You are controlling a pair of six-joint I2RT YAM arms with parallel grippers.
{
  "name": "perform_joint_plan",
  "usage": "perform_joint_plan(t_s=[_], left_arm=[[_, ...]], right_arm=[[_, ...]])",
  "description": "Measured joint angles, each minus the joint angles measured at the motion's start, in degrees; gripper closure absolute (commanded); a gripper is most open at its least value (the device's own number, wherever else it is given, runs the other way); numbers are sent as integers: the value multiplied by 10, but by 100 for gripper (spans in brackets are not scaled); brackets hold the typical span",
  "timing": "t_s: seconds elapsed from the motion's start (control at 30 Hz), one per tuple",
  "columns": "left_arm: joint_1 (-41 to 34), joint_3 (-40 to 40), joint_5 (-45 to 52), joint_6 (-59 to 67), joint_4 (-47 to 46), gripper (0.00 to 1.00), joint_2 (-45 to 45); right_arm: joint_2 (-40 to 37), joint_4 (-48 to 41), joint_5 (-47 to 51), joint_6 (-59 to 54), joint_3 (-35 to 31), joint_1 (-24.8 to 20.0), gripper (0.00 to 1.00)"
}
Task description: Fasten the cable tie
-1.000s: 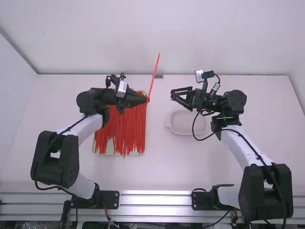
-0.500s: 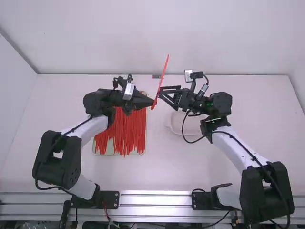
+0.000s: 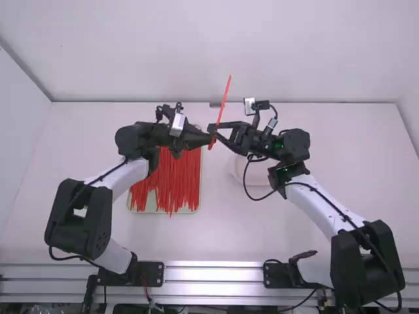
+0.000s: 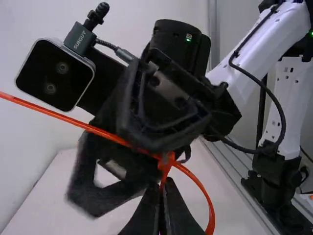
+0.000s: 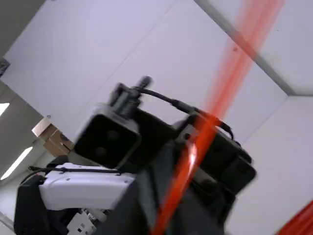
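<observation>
A single red cable tie (image 3: 226,98) stands up above the table's middle, its tail pointing toward the back wall. My left gripper (image 3: 207,139) is shut on its lower end. In the left wrist view the fingers (image 4: 160,196) pinch the tie (image 4: 58,115) just below its head, and a loop curves down beside them. My right gripper (image 3: 218,133) faces the left one, closing, with one finger on each side of the tie. The right gripper (image 4: 142,161) looms close in the left wrist view. The tie (image 5: 220,105) crosses the right wrist view as a red streak.
A pile of red cable ties (image 3: 167,180) lies on a pale tray (image 3: 198,193) under the left arm. A white bowl (image 3: 256,178) sits on the table beneath the right arm. The left arm's wrist camera (image 5: 110,137) shows close in the right wrist view.
The left gripper carried the tie to the right, then held still. The right gripper moved left across the bowl and now straddles the tie.
</observation>
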Motion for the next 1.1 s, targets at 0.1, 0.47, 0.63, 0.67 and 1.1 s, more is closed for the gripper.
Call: perform_joint_plan(t_s=[0.1, 0.47, 0.63, 0.67, 1.1], left_arm=[[-1, 0, -6, 0, -8, 99, 4], [1, 0, -74, -16, -85, 53, 4], [12, 0, -95, -29, -89, 11, 4], [18, 0, -97, -37, -88, 5, 4], [123, 0, -68, -135, -310, 1, 5]], right_arm=[[-6, -5, -2, -1, 0, -5, 100], [-6, 4, -47, -2, 0, -36, 100], [-6, 2, -87, -3, 0, -52, 100], [-6, 2, -94, -3, 0, -56, 100], [-6, -70, -128, -68, -43, -147, 100]])
